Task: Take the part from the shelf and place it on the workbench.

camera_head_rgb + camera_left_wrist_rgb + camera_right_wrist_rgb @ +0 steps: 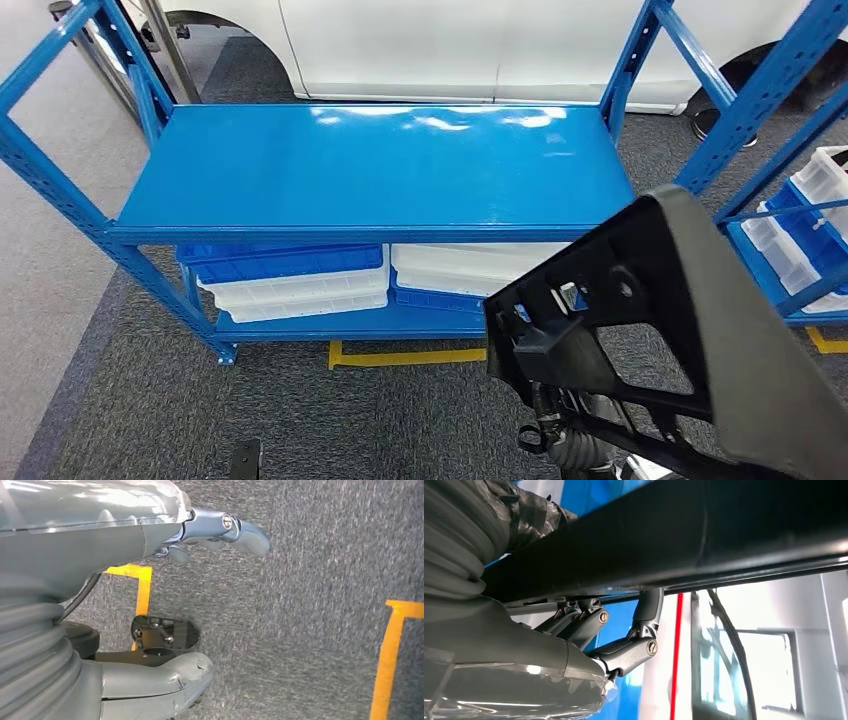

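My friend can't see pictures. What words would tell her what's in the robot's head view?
A big black plastic part, held up by the robot's right hand, fills the lower right in front of a bare blue workbench top. Under the top, blue and white trays are stacked on a lower shelf, and a white car stands behind on grey carpet.

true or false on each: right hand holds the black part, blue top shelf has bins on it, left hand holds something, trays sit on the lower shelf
1. The right hand holds the black part. True: its fingers are against the part's underside.
2. The blue top shelf carries bins. False: its surface is bare and glossy.
3. The left hand holds something. False: it holds nothing, above grey carpet.
4. Blue and white trays sit stacked on the lower shelf. True.
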`<act>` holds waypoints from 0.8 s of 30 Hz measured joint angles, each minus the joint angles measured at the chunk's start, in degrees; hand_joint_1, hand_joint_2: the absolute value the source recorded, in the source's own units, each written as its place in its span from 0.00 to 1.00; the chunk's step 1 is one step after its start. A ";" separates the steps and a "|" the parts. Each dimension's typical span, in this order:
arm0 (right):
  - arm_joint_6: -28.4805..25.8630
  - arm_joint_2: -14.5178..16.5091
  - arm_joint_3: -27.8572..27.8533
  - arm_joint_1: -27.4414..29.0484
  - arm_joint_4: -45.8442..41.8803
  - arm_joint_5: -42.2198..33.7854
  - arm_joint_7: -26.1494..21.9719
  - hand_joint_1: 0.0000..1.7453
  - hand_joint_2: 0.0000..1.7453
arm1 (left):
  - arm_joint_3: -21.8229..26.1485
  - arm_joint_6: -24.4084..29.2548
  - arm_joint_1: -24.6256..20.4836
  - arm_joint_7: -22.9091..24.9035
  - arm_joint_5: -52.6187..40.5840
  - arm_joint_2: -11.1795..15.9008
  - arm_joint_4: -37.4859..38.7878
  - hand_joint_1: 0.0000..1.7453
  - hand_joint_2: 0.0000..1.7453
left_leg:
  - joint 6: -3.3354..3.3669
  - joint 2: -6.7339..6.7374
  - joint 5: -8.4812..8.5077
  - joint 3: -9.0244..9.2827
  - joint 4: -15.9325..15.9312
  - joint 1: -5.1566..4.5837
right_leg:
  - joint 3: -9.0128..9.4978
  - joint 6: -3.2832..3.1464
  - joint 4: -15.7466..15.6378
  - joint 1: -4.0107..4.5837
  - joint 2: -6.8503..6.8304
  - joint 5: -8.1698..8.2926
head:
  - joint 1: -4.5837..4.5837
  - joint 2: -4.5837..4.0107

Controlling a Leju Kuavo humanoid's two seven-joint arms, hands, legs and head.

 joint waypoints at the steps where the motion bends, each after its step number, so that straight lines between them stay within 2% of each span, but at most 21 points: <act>1: 1.06 0.32 -1.52 0.39 -0.23 -0.03 -0.86 1.00 1.00 | 0.03 -0.16 0.19 -0.03 0.17 0.03 -0.16 0.00 1.00 | -0.24 0.55 -0.11 -0.12 0.23 -0.11 | 2.51 -0.12 -3.79 0.17 -1.27 0.79 | 0.01 0.00; 2: 2.39 0.74 -3.14 0.70 -0.50 -0.01 -1.66 1.00 1.00 | 0.04 -0.39 0.37 -0.05 0.26 0.08 -0.33 0.00 1.00 | -0.54 1.06 -0.22 -0.15 0.44 -0.24 | 4.27 -0.47 -6.72 0.35 -2.18 1.30 | -0.02 0.00; 3: 3.80 1.22 -4.85 0.96 -0.73 0.11 -2.26 1.00 1.00 | 0.05 -0.65 0.53 -0.06 0.27 0.16 -0.50 0.00 1.00 | -0.84 1.49 -0.30 -0.17 0.60 -0.37 | 5.03 -0.89 -8.24 0.60 -2.75 1.34 | -0.03 0.00; 4: 5.27 1.80 -6.64 1.21 -0.90 0.36 -2.69 1.00 1.00 | 0.05 -0.86 0.67 -0.05 0.22 0.27 -0.63 0.00 1.00 | -1.16 1.93 -0.30 -0.18 0.67 -0.50 | 4.96 -1.37 -8.57 0.91 -2.71 1.18 | -0.05 0.00; 5: 6.74 2.44 -8.55 1.50 -1.10 0.71 -2.99 1.00 1.00 | 0.05 -0.97 0.78 -0.03 0.15 0.36 -0.74 0.00 1.00 | -1.44 2.38 -0.30 -0.08 0.71 -0.49 | 4.78 -1.84 -8.63 0.91 -2.08 1.35 | -0.07 0.00; 6: 8.01 3.06 -10.35 1.76 -1.31 1.14 -3.18 1.00 1.00 | 0.05 -0.88 0.84 -0.02 0.06 0.47 -0.88 0.00 1.00 | -1.80 2.19 -0.56 -0.11 0.89 -0.38 | 4.67 -2.24 -8.75 0.89 -1.62 1.52 | -0.05 0.00; 8: 9.93 4.29 -13.63 1.96 -1.73 1.94 -3.46 1.00 1.00 | 0.05 -0.13 0.95 0.00 -0.15 0.74 -1.12 0.00 1.00 | -2.33 -0.17 -2.73 -1.23 3.52 -0.11 | 4.47 -3.12 -9.07 0.72 -0.64 1.93 | -0.05 0.00; 10: 11.02 5.44 -16.19 1.96 -1.95 2.41 -3.68 1.00 1.00 | 0.07 0.69 1.25 -0.04 -0.26 1.13 -1.22 0.00 1.00 | -2.45 -2.93 -6.65 -4.29 10.46 0.02 | 4.15 -3.78 -9.14 0.81 0.44 2.25 | -0.07 0.00; 11: 11.32 5.91 -17.25 2.00 -1.97 2.56 -3.81 1.00 1.00 | 0.09 0.94 1.49 -0.13 -0.22 1.35 -1.22 0.00 1.00 | -2.39 -3.38 -8.13 -6.00 14.27 0.02 | 3.97 -3.97 -9.10 0.93 1.12 2.37 | -0.07 0.00; 12: 11.51 6.31 -18.24 2.08 -1.97 2.69 -3.99 1.00 1.00 | 0.11 1.07 1.73 -0.26 -0.15 1.57 -1.22 0.00 1.00 | -2.29 -3.54 -8.61 -7.14 16.73 0.02 | 3.81 -4.07 -9.03 1.04 1.89 2.49 | -0.07 0.00; 13: 11.63 6.62 -19.12 2.16 -1.97 2.82 -4.20 1.00 1.00 | 0.14 1.14 1.90 -0.42 -0.07 1.78 -1.22 0.00 1.00 | -2.15 -3.61 -7.98 -7.37 17.18 0.01 | 3.67 -4.10 -8.91 1.13 2.72 2.58 | -0.07 0.00; 14: 11.71 6.85 -19.81 2.23 -1.97 2.97 -4.39 1.00 1.00 | 0.17 1.14 1.99 -0.58 0.02 1.97 -1.22 0.00 1.00 | -1.94 -3.81 -6.29 -6.51 15.32 0.01 | 3.58 -4.07 -8.75 1.18 3.57 2.66 | -0.07 0.00; 15: 11.76 7.07 -20.36 2.29 -1.97 3.19 -4.61 1.00 1.00 | 0.20 1.03 2.01 -0.71 0.07 2.16 -1.22 0.00 1.00 | -1.66 -4.55 -4.05 -4.80 11.67 0.01 | 3.50 -4.01 -8.57 1.20 4.37 2.72 | -0.07 0.00; 16: 11.71 7.26 -20.79 2.33 -1.99 3.52 -4.90 1.00 1.00 | 0.23 0.75 1.98 -0.79 0.09 2.41 -1.22 0.00 1.00 | -1.38 -5.95 -2.34 -3.08 7.84 0.01 | 3.36 -3.87 -8.32 1.28 5.11 2.77 | -0.07 0.00; 17: 11.58 7.42 -21.13 2.38 -2.07 4.00 -5.24 1.00 1.00 | 0.27 0.36 1.98 -0.84 0.10 2.66 -1.22 0.00 1.00 | -1.22 -7.21 -1.26 -1.69 4.61 0.03 | 3.13 -3.65 -8.07 1.28 5.81 2.86 | -0.06 0.00; 18: 11.40 7.56 -21.42 2.49 -2.20 4.55 -5.62 1.00 1.00 | 0.31 -0.14 2.00 -0.87 0.10 2.94 -1.22 0.00 1.00 | -1.11 -8.18 -0.86 -0.95 2.66 -0.03 | 2.84 -3.33 -7.94 1.23 6.43 3.03 | -0.05 0.00; 19: 11.18 7.66 -21.68 2.68 -2.38 5.05 -5.95 1.00 1.00 | 0.35 -0.60 2.03 -0.86 0.10 3.16 -1.22 0.00 1.00 | -1.05 -8.46 -1.01 -0.80 1.99 -0.12 | 2.55 -2.89 -7.95 1.13 7.09 3.28 | -0.06 0.00; 21: 10.88 7.82 -22.22 3.28 -2.81 5.63 -6.26 1.00 1.00 | 0.42 -1.14 2.10 -0.85 0.11 3.46 -1.22 0.00 1.00 | -0.67 -7.13 -0.52 -0.60 1.29 -0.10 | 2.16 -2.04 -8.15 0.95 8.04 3.76 | -0.06 0.00; 22: 10.73 7.87 -22.50 3.57 -3.01 5.75 -6.29 1.00 1.00 | 0.45 -1.30 2.12 -0.84 0.12 3.58 -1.22 0.00 1.00 | -0.32 -6.39 -0.10 -0.46 0.84 0.01 | 1.83 -1.79 -7.71 1.00 7.39 3.38 | 0.01 0.00; 23: 10.50 7.90 -22.75 3.74 -3.19 5.91 -6.31 1.00 1.00 | 0.49 -1.55 2.16 -0.84 0.11 3.73 -1.22 0.00 1.00 | 0.02 -5.55 0.31 -0.36 0.37 0.11 | 1.09 -1.60 -6.24 1.08 6.06 2.29 | 0.09 0.00; 24: 9.93 7.90 -22.94 3.86 -3.42 6.33 -6.34 1.00 1.00 | 0.54 -1.96 2.24 -0.81 0.10 3.91 -1.22 0.00 1.00 | 0.26 -4.65 0.57 -0.41 0.10 0.12 | -0.15 -1.48 -3.51 1.03 4.29 0.49 | 0.17 0.00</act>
